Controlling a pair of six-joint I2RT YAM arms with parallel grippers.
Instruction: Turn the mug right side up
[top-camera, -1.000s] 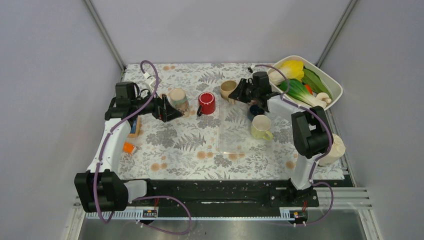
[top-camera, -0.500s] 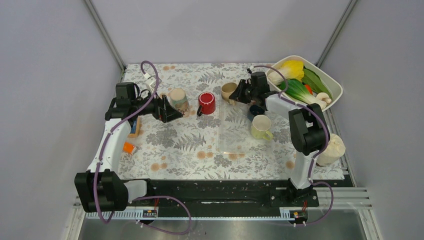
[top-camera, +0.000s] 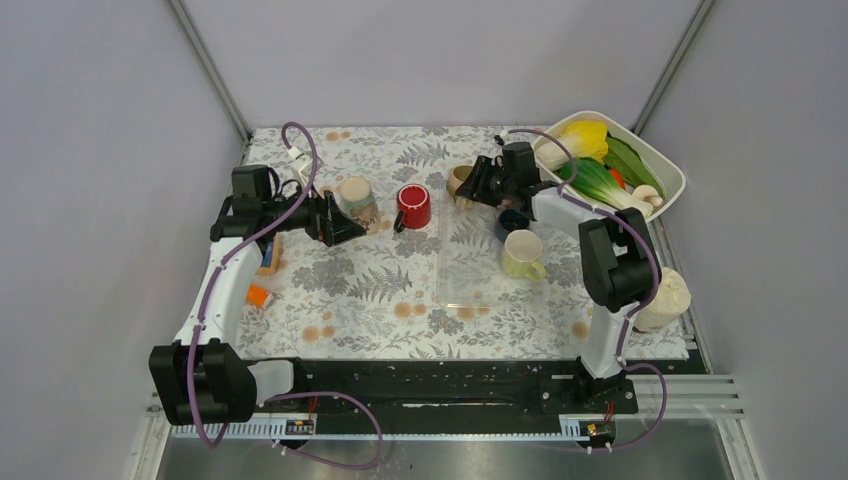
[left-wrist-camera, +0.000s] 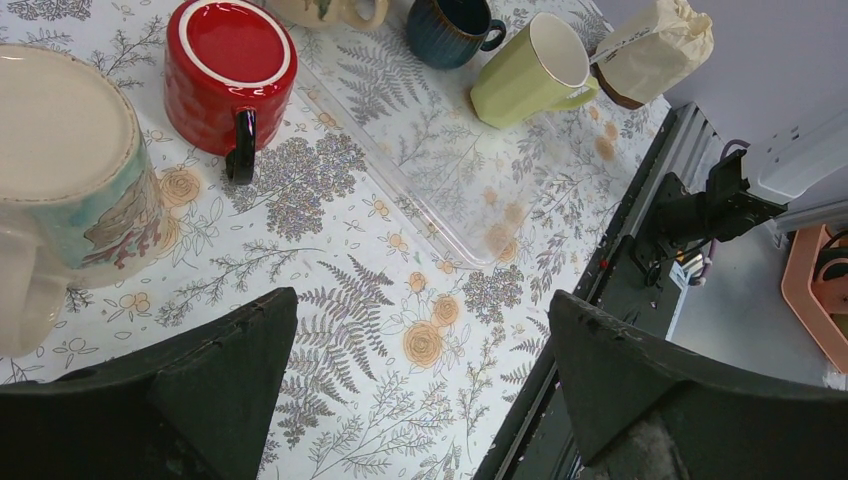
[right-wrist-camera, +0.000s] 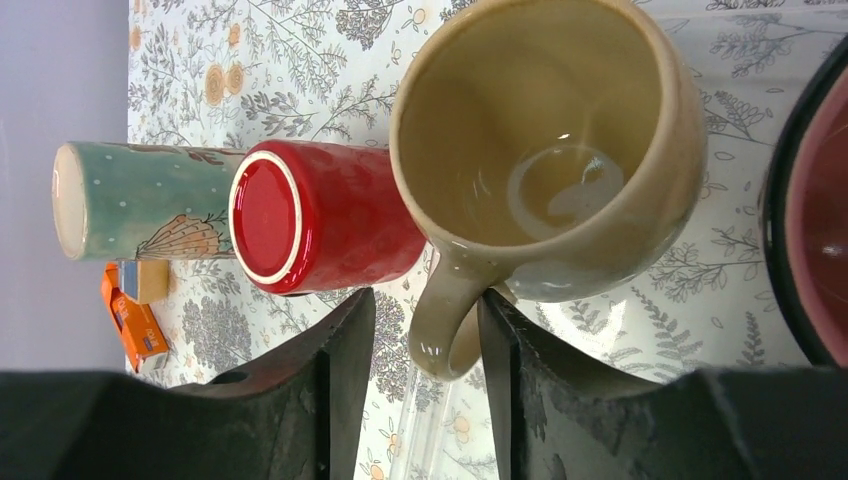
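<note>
Two fingers (right-wrist-camera: 340, 400), seemingly loose, astride handle (right-wrist-camera: 445, 325)

1. The table (top-camera: 380, 290) carries a row of three mugs across its far half.
2. The tall inverted mug (top-camera: 357, 200) stands leftmost; the short inverted mug (top-camera: 414, 206) is just to its right, apart from it.
3. The upright mug (top-camera: 458, 178) stands right of both and slightly farther back, at the far end of the tray (top-camera: 465, 270).
4. The tray lies flat right of centre, running towards the near edge.
5. The small cup (top-camera: 513, 221) sits just beside the tray's right edge, with the ribbed mug (top-camera: 521, 252) in front of it.
6. The basket (top-camera: 668, 170) fills the far right corner, with vegetables (top-camera: 600, 180) in it.
7. The wrapped jar (top-camera: 668, 298) stands at the right edge.
8. One block (top-camera: 270, 255) lies near the left edge, and another block (top-camera: 258, 295) lies in front of it.
</note>
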